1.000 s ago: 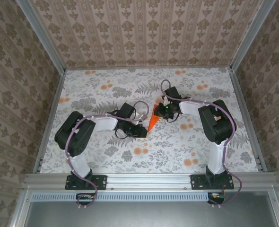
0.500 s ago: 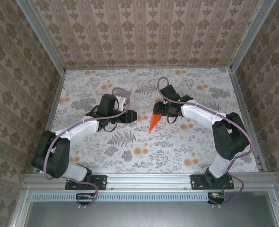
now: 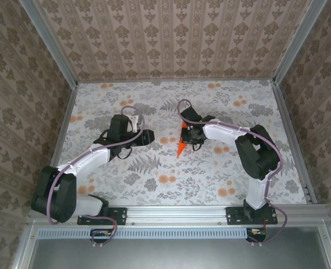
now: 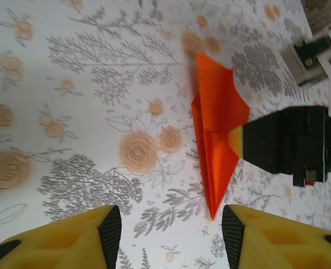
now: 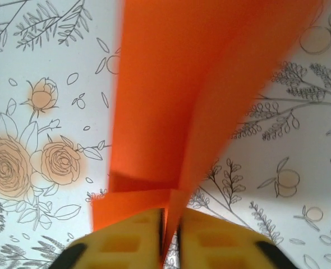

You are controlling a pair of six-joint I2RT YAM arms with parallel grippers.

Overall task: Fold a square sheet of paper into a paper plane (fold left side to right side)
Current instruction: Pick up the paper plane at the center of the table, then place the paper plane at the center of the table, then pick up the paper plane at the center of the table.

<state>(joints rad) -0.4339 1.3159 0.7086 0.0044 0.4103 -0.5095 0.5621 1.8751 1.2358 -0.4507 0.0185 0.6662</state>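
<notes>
i'm getting bright, even light with only soft shadows. paper plane is blurry up close on the right wrist; overhead looks sharp.

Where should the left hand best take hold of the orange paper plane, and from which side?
Probably the narrow nose half of the paper plane, from the left arm's side: the right hand pinches the wider part, and the open left hand faces the free side.
</notes>
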